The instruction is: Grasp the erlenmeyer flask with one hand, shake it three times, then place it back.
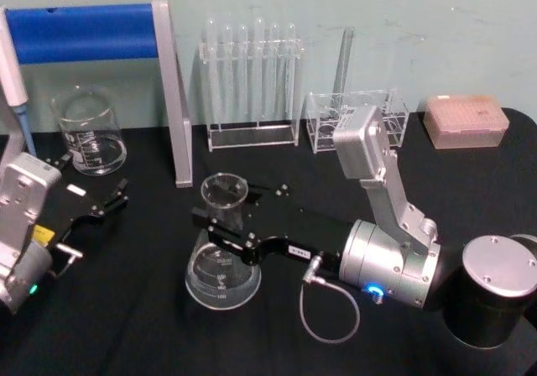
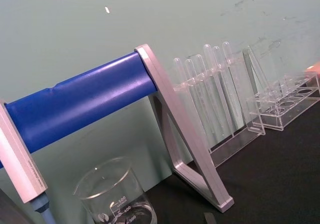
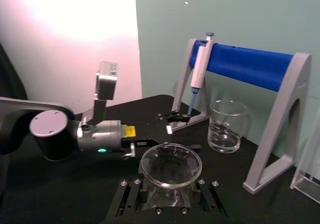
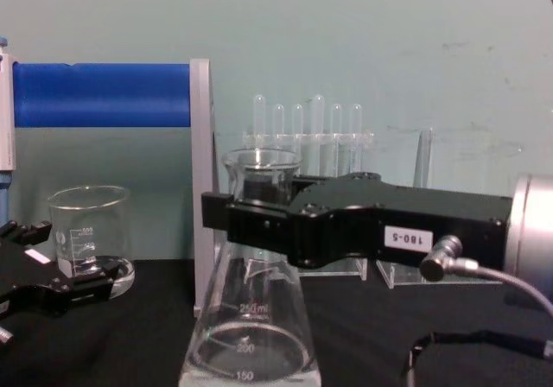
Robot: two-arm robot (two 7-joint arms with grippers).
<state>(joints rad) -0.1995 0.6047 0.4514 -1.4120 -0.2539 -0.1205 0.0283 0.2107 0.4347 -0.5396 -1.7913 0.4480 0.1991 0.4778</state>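
The erlenmeyer flask (image 1: 222,263) is held up near the middle of the black table, clear glass with white marks, and its base is lifted clear of the surface. My right gripper (image 1: 225,216), the hand with the white number label (image 4: 406,237), reaches in from the right. It is shut on the flask's neck just below the rim, one finger on each side. In the right wrist view the flask's rim (image 3: 171,163) sits between the black fingers (image 3: 131,188). The chest view has the flask (image 4: 251,318) close and large, with the right gripper (image 4: 255,218) across its neck. My left gripper (image 1: 92,183) lies parked at the far left, open.
A glass beaker (image 1: 88,133) stands at the back left under a pipette stand with a blue bar (image 1: 84,32); its grey leg (image 1: 176,107) is just behind the flask. A test tube rack (image 1: 252,82), a second clear rack (image 1: 352,120) and a pink box (image 1: 466,120) line the back.
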